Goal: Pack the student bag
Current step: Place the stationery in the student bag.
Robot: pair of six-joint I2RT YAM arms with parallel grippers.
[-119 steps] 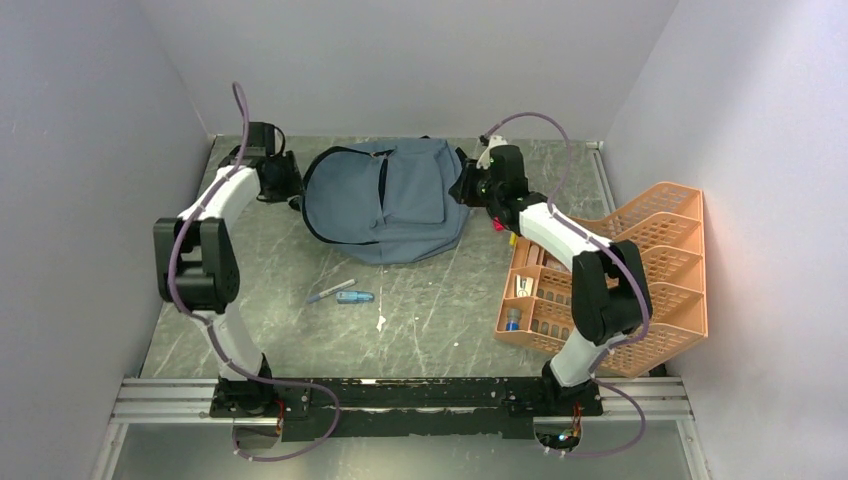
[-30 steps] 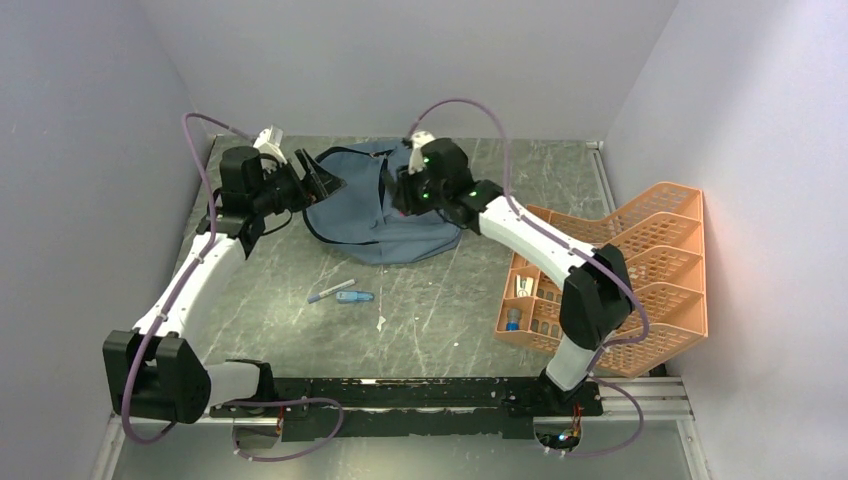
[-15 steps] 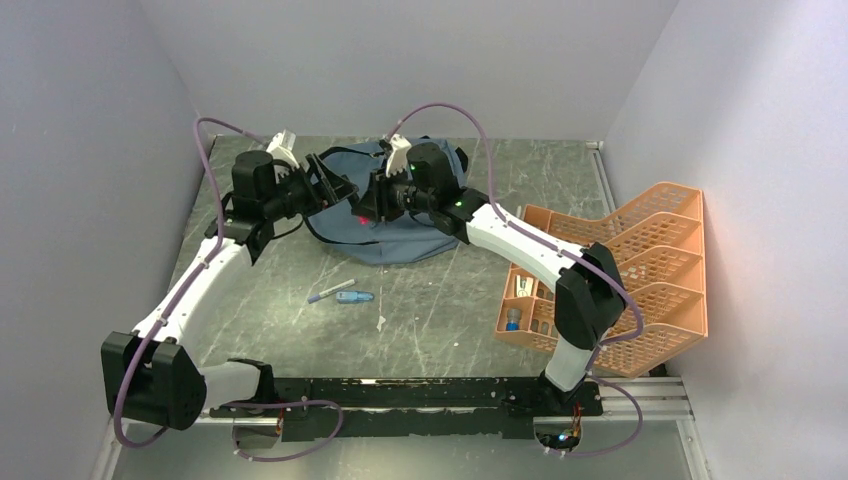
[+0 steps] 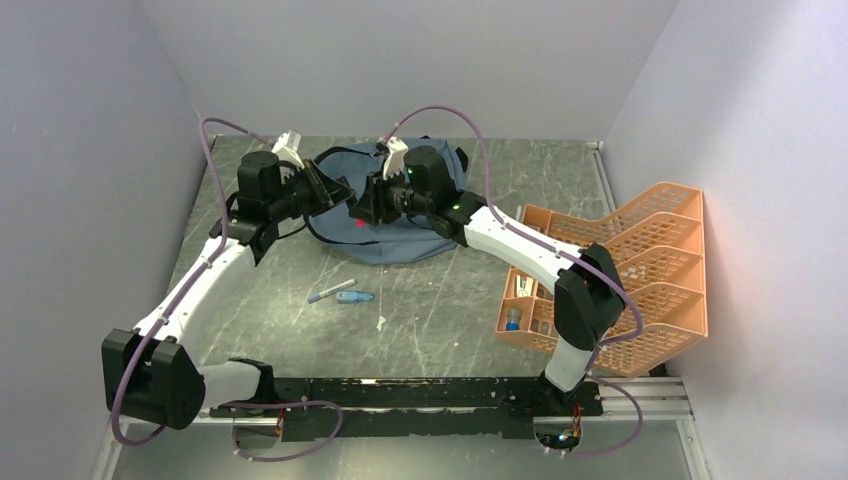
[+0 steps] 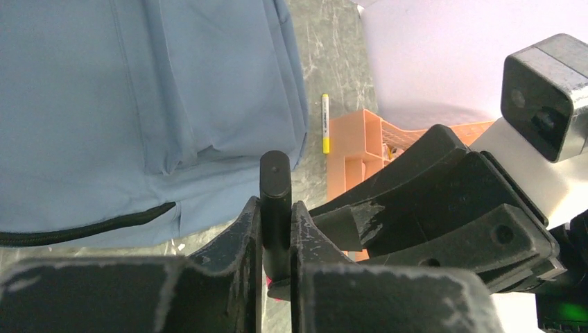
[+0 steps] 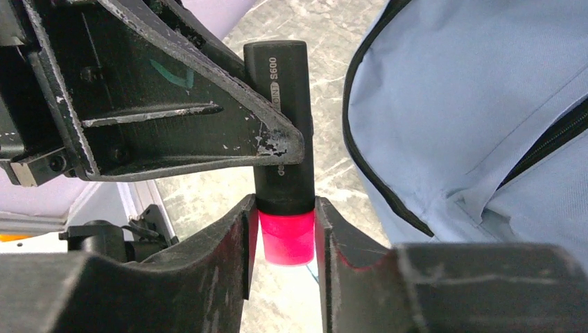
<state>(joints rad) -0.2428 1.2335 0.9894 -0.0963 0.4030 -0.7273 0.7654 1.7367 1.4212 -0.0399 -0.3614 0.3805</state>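
At the left, the left arm reaches from the near edge toward the far middle of the grey marbled table [image 4: 440, 320]. Its left gripper [image 5: 275, 207] is clamped on the black cap end of a marker [image 6: 284, 187], with one finger pressing each side. Directly opposite, the right gripper [image 6: 284, 208] is opening around the marker's pink end, releasing the marker to the left gripper. The black cap carries small pale lettering.

The two grippers meet above the left part of the student bag [image 4: 405, 240]. The bag lies flat at the far middle of the table, a soft slate-blue backpack with black zips.

Nearer the arms' bases, a slim pen [image 4: 330, 292] and a small blue object [image 4: 355, 297] lie just beside each other on the bare table. At the right stands an orange mesh tray organiser [image 4: 690, 250], with a few small items in its near compartments.
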